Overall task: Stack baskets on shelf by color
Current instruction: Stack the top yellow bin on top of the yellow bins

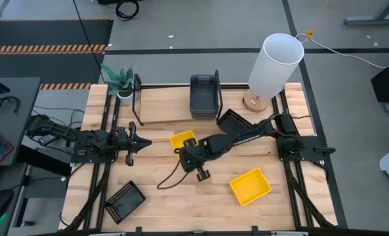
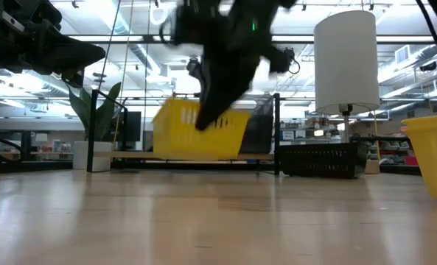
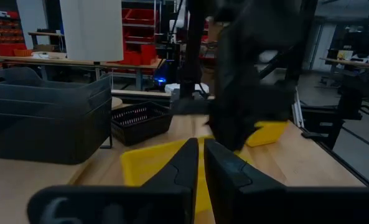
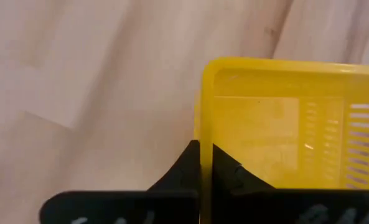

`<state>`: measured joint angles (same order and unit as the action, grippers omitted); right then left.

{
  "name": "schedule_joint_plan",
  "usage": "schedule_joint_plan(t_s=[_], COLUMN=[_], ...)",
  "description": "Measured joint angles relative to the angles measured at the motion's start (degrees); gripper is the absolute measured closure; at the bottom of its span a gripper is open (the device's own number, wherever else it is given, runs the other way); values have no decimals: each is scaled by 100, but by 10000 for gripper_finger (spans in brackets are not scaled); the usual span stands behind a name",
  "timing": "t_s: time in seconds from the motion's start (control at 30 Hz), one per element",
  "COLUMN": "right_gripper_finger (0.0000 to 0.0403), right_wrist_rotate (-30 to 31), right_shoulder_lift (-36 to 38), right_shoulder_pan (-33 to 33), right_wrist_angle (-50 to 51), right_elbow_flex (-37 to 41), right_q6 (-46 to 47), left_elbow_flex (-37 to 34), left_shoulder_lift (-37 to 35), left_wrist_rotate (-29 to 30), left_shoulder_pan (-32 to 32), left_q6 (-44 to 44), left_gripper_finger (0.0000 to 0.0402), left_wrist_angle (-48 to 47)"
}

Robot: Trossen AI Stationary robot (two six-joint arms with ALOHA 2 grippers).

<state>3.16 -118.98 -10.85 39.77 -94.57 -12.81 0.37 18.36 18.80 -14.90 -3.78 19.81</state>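
Held basket: yellow basket (image 1: 182, 141), near the middle of the tabletop (image 1: 161, 167), just in front of the shelf. The low view shows it clear of the wood and tilted. One short wall is pinched between the fingers of the right gripper (image 4: 203, 163), which close narrowly on the yellow rim.

Right gripper (image 1: 189, 155): reaches in from the right edge of the tabletop, arm stretched across toward the centre.

Second yellow basket (image 1: 250, 185): rests on the tabletop toward the front right, well apart from the held one, turned at an angle to the edges.

Dark grey basket (image 1: 204, 95): solid walls, sits on the shelf (image 1: 161, 111) at its right end, along the back edge of the tabletop.

Black mesh basket (image 1: 233, 120): on the tabletop just beside the shelf's right end, between the grey basket and the right arm.

Second black mesh basket (image 1: 124, 200): near the front left corner of the tabletop, set askew.

Left gripper (image 1: 136, 143): waits over the left part of the tabletop, pointing toward the centre, fingers brought close together with nothing between them.

Other items: white lamp (image 1: 273, 65) on a round wooden base at the back right corner; small potted plant (image 1: 121, 82) at the back left corner, beside the shelf's left frame.
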Motion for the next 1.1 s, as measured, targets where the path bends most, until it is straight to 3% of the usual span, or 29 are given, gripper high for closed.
schedule_joint_plan(t_s=[0.37, 0.6, 0.83, 1.1], right_gripper_finger=[397, 396, 396, 396], right_wrist_rotate=[-86, -323, -153, 41], right_shoulder_lift=[2, 2, 2, 2], right_shoulder_pan=[-1040, -1564, -1911, -2154], right_wrist_angle=[1809, 2384, 2517, 3097], right_elbow_flex=[-1482, -2102, -2497, -2537], right_q6=[3076, 5417, 7323, 8844], left_elbow_flex=[1, 1, 1, 0], left_shoulder_lift=[1, 1, -1, 0], left_wrist_rotate=[0, -2, -2, -2], left_shoulder_pan=[0, -2, 0, 0], left_q6=[0, 1, 1, 0], left_gripper_finger=[372, 368, 365, 373], left_wrist_angle=[0, 0, 0, 0])
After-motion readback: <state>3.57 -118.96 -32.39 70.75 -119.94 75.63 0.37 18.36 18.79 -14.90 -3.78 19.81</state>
